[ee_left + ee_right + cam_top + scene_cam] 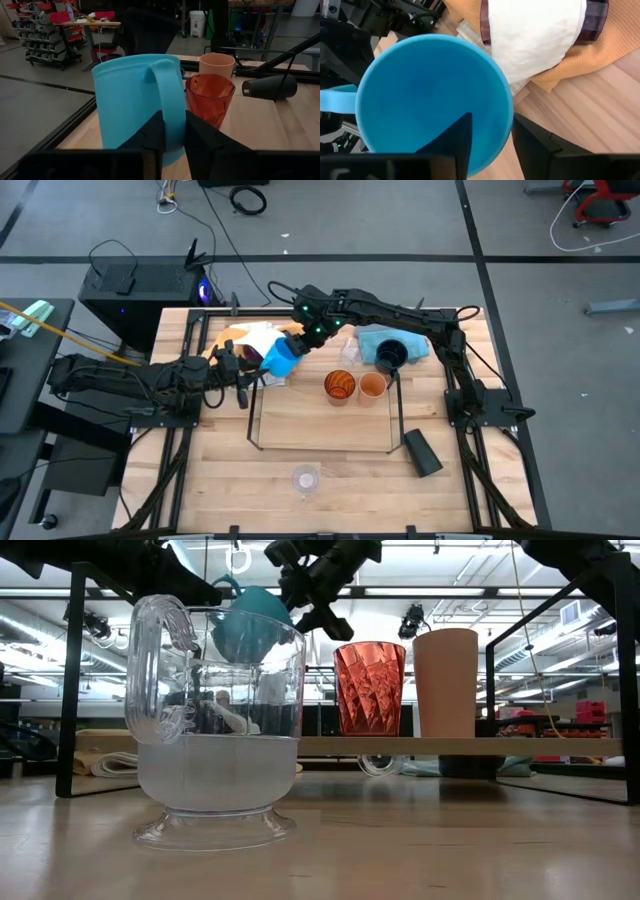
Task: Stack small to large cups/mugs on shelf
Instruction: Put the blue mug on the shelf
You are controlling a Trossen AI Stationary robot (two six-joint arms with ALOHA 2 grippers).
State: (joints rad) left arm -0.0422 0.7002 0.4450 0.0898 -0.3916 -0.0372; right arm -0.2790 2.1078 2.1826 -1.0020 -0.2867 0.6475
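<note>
A light-blue mug hangs upright in the air over the far left corner of the black wire shelf. My left gripper is shut on its handle. My right gripper reaches in from the far right, slanting down. It is open, with one finger inside the mug's mouth and one outside the rim, and I see a gap at the wall. An amber-orange tumbler and a small orange cup stand upright on the shelf. My left gripper pinches the mug's handle between its two fingers, at the handle's lower half. The fingers come nearly level from the table's left side. The mug sits upright in the hold, lifted clear of the shelf and the table.
A black cup stands on a blue cloth at the far right. A dark cup lies on its side at the shelf's near right. A clear cup stands near the front edge. A purple tumbler lies under white cloth on yellow cloth.
</note>
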